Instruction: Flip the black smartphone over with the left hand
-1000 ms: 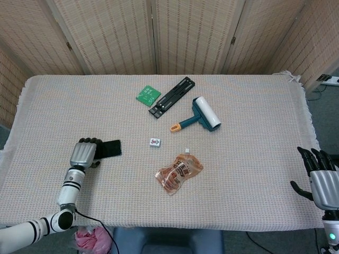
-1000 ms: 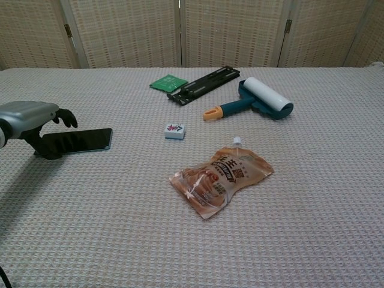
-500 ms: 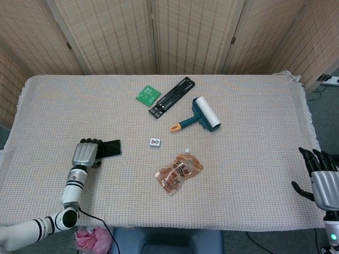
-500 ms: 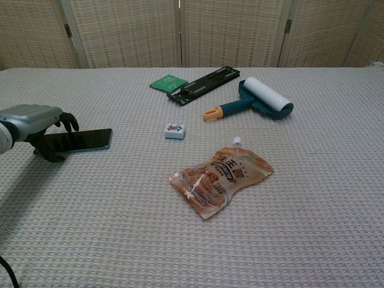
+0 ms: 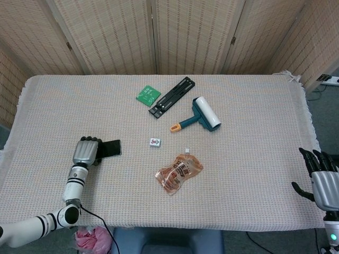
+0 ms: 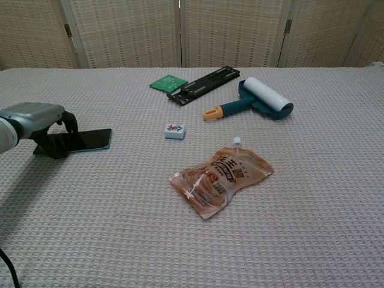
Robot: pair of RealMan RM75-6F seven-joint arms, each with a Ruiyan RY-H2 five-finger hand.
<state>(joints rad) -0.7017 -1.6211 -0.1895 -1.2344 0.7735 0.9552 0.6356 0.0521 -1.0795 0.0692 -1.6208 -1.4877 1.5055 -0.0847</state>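
Observation:
The black smartphone (image 5: 112,148) (image 6: 84,139) lies flat on the woven tablecloth at the left, its long side running left to right. My left hand (image 5: 86,151) (image 6: 33,117) is at the phone's left end. Its dark fingers curl over the far edge and the thumb sits at the near edge, so it grips that end. The covered end of the phone is hidden under the hand. My right hand (image 5: 322,178) hangs beyond the table's right front corner with its fingers spread and nothing in it; the chest view does not show it.
A white tile (image 5: 155,142) (image 6: 174,131) lies right of the phone, and an orange snack pouch (image 5: 179,172) (image 6: 222,179) nearer the front. A teal lint roller (image 5: 204,114) (image 6: 261,98), a black rail (image 5: 172,96) (image 6: 204,84) and a green packet (image 5: 148,94) (image 6: 167,82) lie further back.
My left hand has edged toward the phone and its fingers have drawn in around the left end. The phone still lies flat in the same place. The right hand has not moved.

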